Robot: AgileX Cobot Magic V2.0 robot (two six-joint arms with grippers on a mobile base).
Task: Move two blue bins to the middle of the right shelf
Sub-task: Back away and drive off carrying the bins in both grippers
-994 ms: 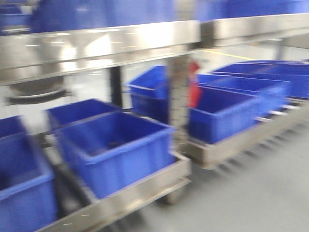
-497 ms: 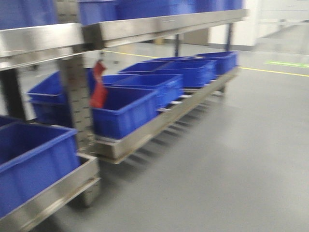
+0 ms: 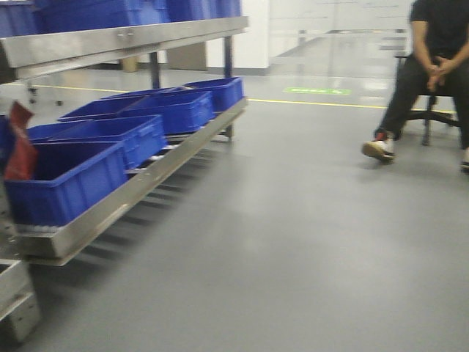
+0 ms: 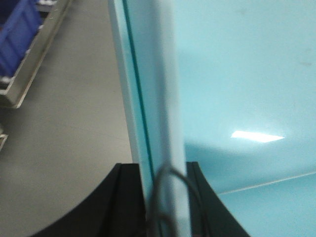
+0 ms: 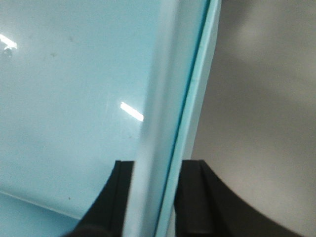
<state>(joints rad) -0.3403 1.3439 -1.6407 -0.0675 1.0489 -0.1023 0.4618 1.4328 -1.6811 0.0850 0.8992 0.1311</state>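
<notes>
My left gripper (image 4: 164,170) pinches the rim of a pale blue bin (image 4: 237,74), one black finger (image 4: 129,197) on each side of the wall. My right gripper (image 5: 157,167) clamps the opposite rim in the same way. The bin hangs between them over the grey floor (image 3: 278,235). A thin teal seam runs along each gripped rim. I cannot tell whether this is one bin or two nested. The smooth inner wall shows only a glint of light.

In the front view, a steel rack (image 3: 110,209) stands at the left. Its low shelf carries at least five dark blue crates (image 3: 69,176); their contents are hidden. More crates sit on the shelf above. One red tag (image 3: 20,143) hangs by the nearest crate. One person (image 3: 432,66) in black sits at the right. A green floor marking (image 3: 319,91) is too blurred to read.
</notes>
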